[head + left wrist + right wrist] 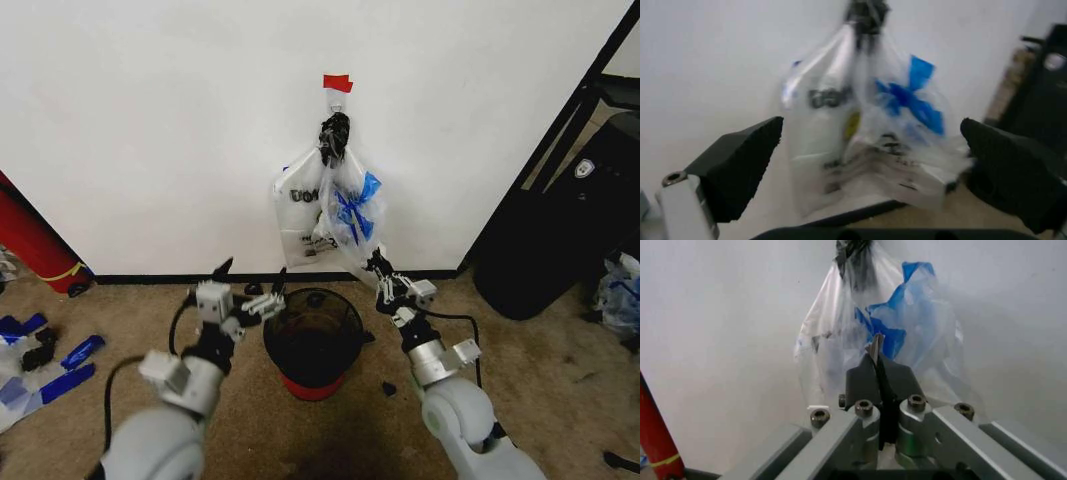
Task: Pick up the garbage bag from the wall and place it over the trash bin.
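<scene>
White wall fills the far side, black baseboard along its foot, tan carpet in front. Red cylinder leans at far left against the wall; black bag-like item sits far right.

Trash bin: round, black, red band at base, upright, mouth open upward, on the carpet near the wall, between the two arms.

Garbage bag: hangs on the wall from a small hook just under a red tape piece. Long axis vertical, handles bunched into a dark knot at top, body spreading downward. Clear plastic, black print, blue tape strips on its right half. Bottom edge ends just above and behind the bin's far rim. A second printed clear panel hangs to its left off the same hook; can't tell if it's a separate bag.

Right gripper: reached up to the bag's lower right edge, just right of the bin. In the right wrist view the fingers are pressed together with a thin sliver of plastic pinched between the tips, bag body directly beyond them.

Left gripper: fingers spread wide, nothing between them, hovering at the bin's left rim, apart from the bag. Left wrist view has the bag centred between its fingers, farther off at the wall.

Blue-and-clear scraps on the carpet at near left.
</scene>
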Controlling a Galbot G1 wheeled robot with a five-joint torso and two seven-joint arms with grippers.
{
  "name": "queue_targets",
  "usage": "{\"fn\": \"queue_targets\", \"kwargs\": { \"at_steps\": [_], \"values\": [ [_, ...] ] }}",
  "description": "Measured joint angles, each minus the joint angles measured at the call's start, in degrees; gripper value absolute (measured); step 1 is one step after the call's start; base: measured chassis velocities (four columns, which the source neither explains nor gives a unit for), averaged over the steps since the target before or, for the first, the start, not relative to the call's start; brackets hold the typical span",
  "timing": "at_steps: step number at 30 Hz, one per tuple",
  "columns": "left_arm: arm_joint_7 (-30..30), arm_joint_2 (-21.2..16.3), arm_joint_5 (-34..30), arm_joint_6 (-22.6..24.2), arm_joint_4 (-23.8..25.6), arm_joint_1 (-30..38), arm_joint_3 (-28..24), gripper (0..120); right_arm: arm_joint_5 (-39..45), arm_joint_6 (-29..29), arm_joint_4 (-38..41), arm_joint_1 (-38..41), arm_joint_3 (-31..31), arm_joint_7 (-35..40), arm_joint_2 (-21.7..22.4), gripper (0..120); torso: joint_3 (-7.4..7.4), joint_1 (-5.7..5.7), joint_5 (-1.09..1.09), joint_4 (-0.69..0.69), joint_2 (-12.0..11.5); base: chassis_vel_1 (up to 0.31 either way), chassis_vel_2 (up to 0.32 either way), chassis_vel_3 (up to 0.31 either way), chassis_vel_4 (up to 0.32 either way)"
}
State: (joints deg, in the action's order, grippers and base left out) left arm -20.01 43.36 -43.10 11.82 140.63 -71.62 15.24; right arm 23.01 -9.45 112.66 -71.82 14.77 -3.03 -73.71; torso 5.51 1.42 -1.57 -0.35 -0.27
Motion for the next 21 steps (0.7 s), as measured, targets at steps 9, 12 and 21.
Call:
{"fn": "queue_targets", "kwargs": {
  "at_steps": [9, 12, 21],
  "values": [
    [-4.61, -2.65, -11.51, 7.66, -5.23, 31.84, -22.47, 100, -0.45, -0.67, 0.44, -2.46, 3.36, 0.05, -1.52, 0, 0.00, 0.00, -0.02, -0.04, 0.00, 0.000, 0.000, 0.000, 0.000],
    [-6.47, 2.60, -12.24, 11.56, -13.36, 47.93, -36.83, 100, -0.49, -1.01, 1.21, -3.97, 5.80, 0.20, -1.65, 0, 0.00, 0.00, -0.02, -0.06, 0.00, 0.000, 0.000, 0.000, 0.000],
    [-9.47, 8.71, -14.62, 17.85, -23.73, 62.05, -46.09, 95, -0.20, -1.77, 2.29, -6.08, 8.64, 0.17, -1.20, 0, 0.00, 0.00, -0.02, -0.02, 0.00, 0.000, 0.000, 0.000, 0.000]
  ]
}}
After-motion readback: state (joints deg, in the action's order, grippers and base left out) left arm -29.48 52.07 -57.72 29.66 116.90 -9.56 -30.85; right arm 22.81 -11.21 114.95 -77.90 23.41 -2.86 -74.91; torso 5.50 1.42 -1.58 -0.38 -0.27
